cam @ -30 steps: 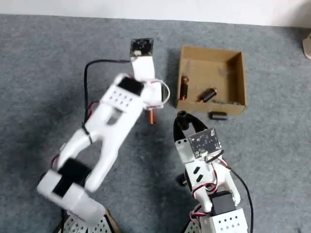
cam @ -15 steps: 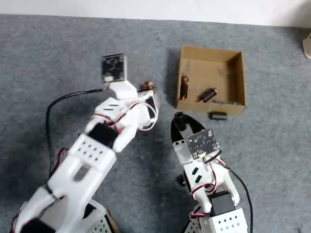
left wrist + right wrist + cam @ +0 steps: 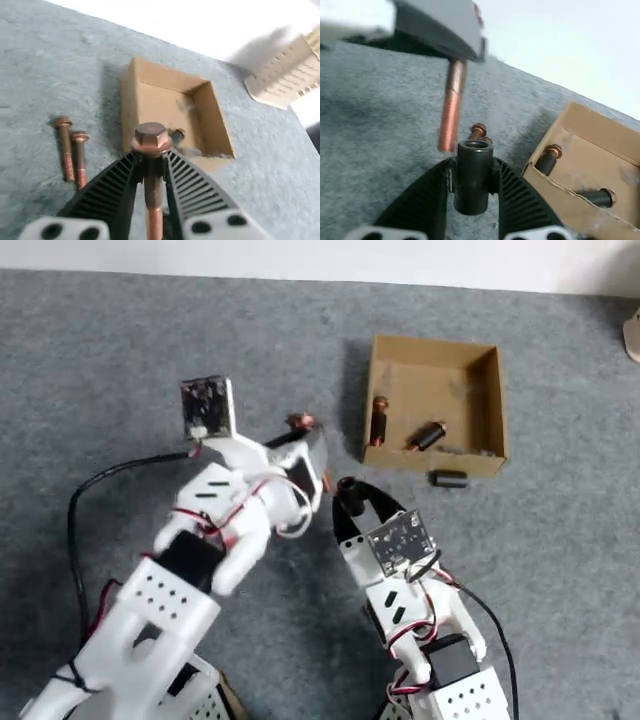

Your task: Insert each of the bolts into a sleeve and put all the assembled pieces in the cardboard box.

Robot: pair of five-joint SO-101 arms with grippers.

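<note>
Clamped in the left gripper [image 3: 151,156], the tilted bolt [image 3: 452,105] ends just beside, at 10 o'clock of, the sleeve [image 3: 472,176] clamped in the right gripper [image 3: 473,164].

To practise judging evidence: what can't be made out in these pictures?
High view: shank of the held bolt, covered by the left gripper.
Left wrist view: contents of the cardboard box, mostly behind that bolt's head.
Right wrist view: loose bolts, mostly behind the sleeve in the right gripper; left gripper, cut off by the edge.

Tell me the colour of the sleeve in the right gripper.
The sleeve is black, clearest in the right wrist view.
</note>
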